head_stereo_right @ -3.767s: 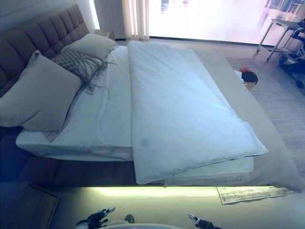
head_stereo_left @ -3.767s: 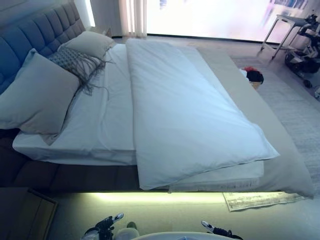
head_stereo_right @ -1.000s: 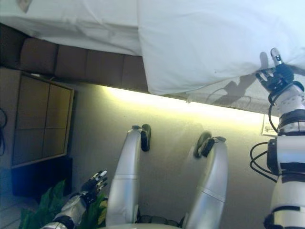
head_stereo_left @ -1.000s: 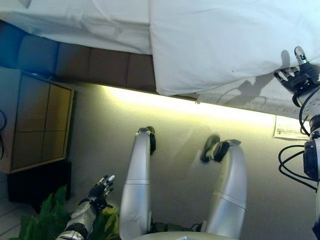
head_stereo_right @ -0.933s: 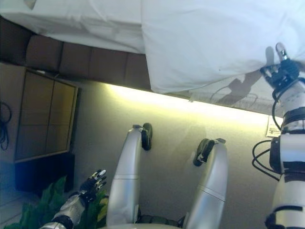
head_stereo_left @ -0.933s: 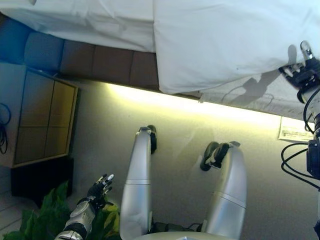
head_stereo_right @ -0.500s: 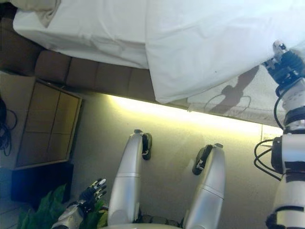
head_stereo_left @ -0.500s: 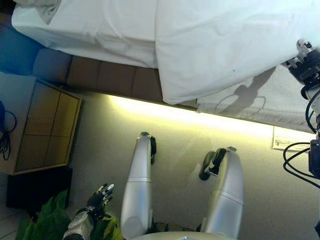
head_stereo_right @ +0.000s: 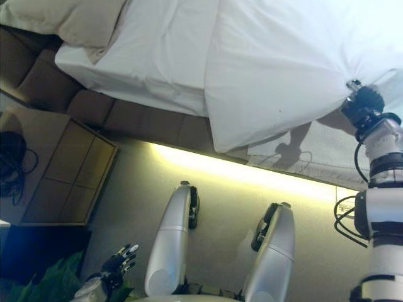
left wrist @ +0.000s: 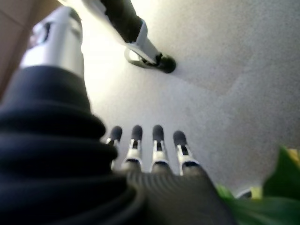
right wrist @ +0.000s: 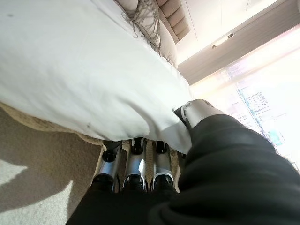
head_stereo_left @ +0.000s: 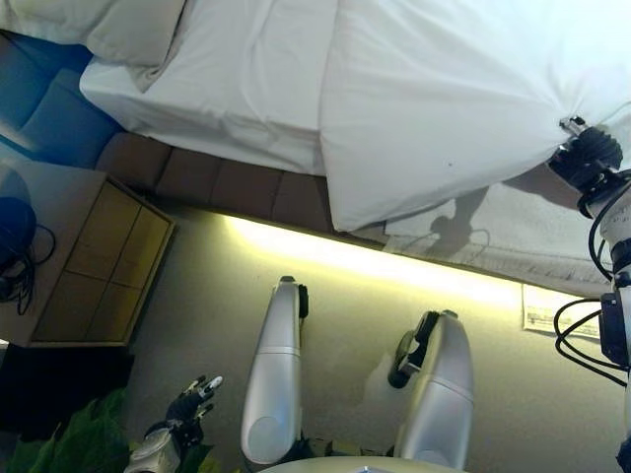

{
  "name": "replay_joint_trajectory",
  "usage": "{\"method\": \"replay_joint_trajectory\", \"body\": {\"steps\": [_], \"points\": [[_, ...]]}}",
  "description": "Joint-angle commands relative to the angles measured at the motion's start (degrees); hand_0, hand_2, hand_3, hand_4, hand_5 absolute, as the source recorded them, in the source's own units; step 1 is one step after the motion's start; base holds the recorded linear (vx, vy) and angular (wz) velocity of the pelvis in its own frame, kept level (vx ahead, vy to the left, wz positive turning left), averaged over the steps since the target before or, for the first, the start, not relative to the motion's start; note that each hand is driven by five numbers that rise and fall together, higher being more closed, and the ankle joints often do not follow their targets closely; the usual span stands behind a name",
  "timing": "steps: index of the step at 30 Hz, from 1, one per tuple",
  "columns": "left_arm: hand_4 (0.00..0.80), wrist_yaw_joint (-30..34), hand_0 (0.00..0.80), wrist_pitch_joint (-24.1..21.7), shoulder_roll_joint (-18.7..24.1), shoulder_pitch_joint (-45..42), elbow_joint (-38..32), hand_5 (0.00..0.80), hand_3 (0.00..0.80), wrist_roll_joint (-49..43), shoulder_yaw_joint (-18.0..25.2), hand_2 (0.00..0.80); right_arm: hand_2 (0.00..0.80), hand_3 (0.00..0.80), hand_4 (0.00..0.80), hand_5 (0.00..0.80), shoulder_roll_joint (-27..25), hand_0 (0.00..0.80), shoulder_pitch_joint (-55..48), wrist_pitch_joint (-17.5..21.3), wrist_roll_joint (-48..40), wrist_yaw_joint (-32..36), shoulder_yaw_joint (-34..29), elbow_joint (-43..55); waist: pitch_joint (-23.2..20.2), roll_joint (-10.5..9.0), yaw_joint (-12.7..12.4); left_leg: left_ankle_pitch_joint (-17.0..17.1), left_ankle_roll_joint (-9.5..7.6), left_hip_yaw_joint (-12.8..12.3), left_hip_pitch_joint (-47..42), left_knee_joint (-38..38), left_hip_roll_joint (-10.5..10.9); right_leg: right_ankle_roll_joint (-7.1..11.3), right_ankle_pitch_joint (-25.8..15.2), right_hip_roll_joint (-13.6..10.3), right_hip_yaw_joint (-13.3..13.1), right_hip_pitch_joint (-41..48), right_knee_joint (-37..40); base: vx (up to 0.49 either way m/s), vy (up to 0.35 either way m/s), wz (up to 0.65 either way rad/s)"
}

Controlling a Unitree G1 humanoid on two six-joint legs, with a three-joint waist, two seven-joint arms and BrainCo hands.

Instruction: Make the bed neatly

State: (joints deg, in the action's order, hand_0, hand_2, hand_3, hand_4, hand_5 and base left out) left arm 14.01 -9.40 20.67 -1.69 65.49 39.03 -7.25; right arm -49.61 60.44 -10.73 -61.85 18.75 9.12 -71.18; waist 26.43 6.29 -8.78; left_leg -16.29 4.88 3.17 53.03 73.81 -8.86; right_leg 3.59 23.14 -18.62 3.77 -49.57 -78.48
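A white duvet point(head_stereo_left: 454, 99) lies folded over the right part of the bed, beside the bare white sheet point(head_stereo_left: 246, 89). My right hand point(head_stereo_left: 589, 160) is at the duvet's near edge, at the far right. In the right wrist view the thumb point(right wrist: 197, 112) lies on top of the duvet point(right wrist: 70, 70) and the fingers point(right wrist: 133, 159) curl underneath, pinching the cloth. The cloth bunches up at the hand. My left hand point(head_stereo_left: 189, 402) hangs low at the lower left over the floor, its fingers point(left wrist: 154, 140) straight and holding nothing.
A beige pillow point(head_stereo_left: 128, 30) lies at the head of the bed. A beige coverlet point(head_stereo_left: 513, 236) hangs out below the duvet. A wooden nightstand point(head_stereo_left: 89, 266) stands at the left, a green plant point(head_stereo_left: 69, 443) below it. A rug point(head_stereo_left: 547, 310) lies on the floor.
The camera has tilted up, showing more of the bed. My right hand's fingers, straight a second ago, have curled onto the duvet's edge and raised it a little.
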Motion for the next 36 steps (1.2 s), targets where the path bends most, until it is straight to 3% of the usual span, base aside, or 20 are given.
{"method": "replay_joint_trajectory", "body": {"steps": [1,4,11,17,21,27,36], "points": [[0.0,0.66,0.0,-3.23,1.76,-6.0,3.86,0.0,0.0,0.26,-0.25,0.0,0.8,0.8,0.8,0.8,2.9,0.8,-6.55,1.93,-1.54,4.58,-4.03,6.26,-6.21,-2.36,0.62,8.52,-2.9,0.4,-0.54,-8.89,-1.5,-2.51,-11.9,-1.7,-0.94,-1.93,10.66,0.0,0.0,0.0],[0.0,1.06,0.0,-3.49,2.77,-3.04,0.18,0.0,0.0,2.78,0.63,0.0,0.8,0.8,0.8,0.8,4.76,0.8,-6.38,1.9,-1.94,4.6,-3.03,6.57,-7.75,-2.7,0.56,9.11,-2.4,0.18,-3.67,-13.8,-1.79,-2.01,-12.57,-1.57,-0.44,1.21,15.21,-0.017,0.001,0.02],[0.0,-5.94,0.0,-1.88,9.11,9.28,-21.01,0.0,0.0,9.9,-0.17,0.0,0.8,0.8,0.8,0.8,10.6,0.8,-10.02,3.28,-4.39,3.31,-2.74,9.96,-10.65,-3.49,1.01,10.24,-1.5,-1.15,-12.6,-24.84,-2.69,-0.58,-14.49,-1.52,1.7,11.09,25.74,-0.009,-0.001,0.01],[0.0,-14.73,0.0,-5.06,12.53,20.84,-26.8,0.0,0.0,4.19,-3.69,0.0,0.8,0.8,0.8,0.8,14.15,0.8,-9.0,2.7,-4.45,3.6,-1.26,8.76,-13.98,-5.06,1.25,11.69,-0.11,-3.63,-23.91,-37.92,-2.48,1.26,-15.74,-0.38,6.04,23.49,39.83,0.023,-0.027,-0.06],[0.0,-17.52,0.0,-3.4,13.61,27.75,-27.63,0.0,0.0,0.93,-6.39,0.0,0.8,0.8,0.8,0.8,15.86,0.8,-8.27,2.49,-3.62,3.43,0.39,8.24,-15.67,-5.3,1.89,14.14,0.71,-5.31,-30.23,-45.23,-3.24,1.43,-18.15,1.2,8.52,30.47,49.23,-0.001,-0.014,-0.1],[0.0,-14.51,0.0,1.89,10.29,30.55,-27.75,0.0,0.0,8.3,-9.14,0.0,0.8,0.8,0.8,0.8,16.89,0.8,-7.96,1.95,-4.11,2.16,1.9,9.26,-17.01,-5.45,2.66,14.75,1.73,-6.29,-36.44,-50.93,-3.86,1.87,-18.94,3.18,9.99,36.77,56.82,0.057,0.002,-0.06],[0.0,-6.33,0.0,15.52,-3.34,27.32,-23.0,0.0,0.0,33.33,-11.28,0.0,0.8,0.8,0.8,0.8,18.3,0.8,-4.27,2.58,-7.6,-1.59,3.5,12.01,-15.92,-6.58,2.63,14.54,2.42,-6.52,-37.66,-51.75,-4.86,1.49,-18.65,4.49,10.84,38.77,58.36,0.015,-0.029,-0.01]]}}
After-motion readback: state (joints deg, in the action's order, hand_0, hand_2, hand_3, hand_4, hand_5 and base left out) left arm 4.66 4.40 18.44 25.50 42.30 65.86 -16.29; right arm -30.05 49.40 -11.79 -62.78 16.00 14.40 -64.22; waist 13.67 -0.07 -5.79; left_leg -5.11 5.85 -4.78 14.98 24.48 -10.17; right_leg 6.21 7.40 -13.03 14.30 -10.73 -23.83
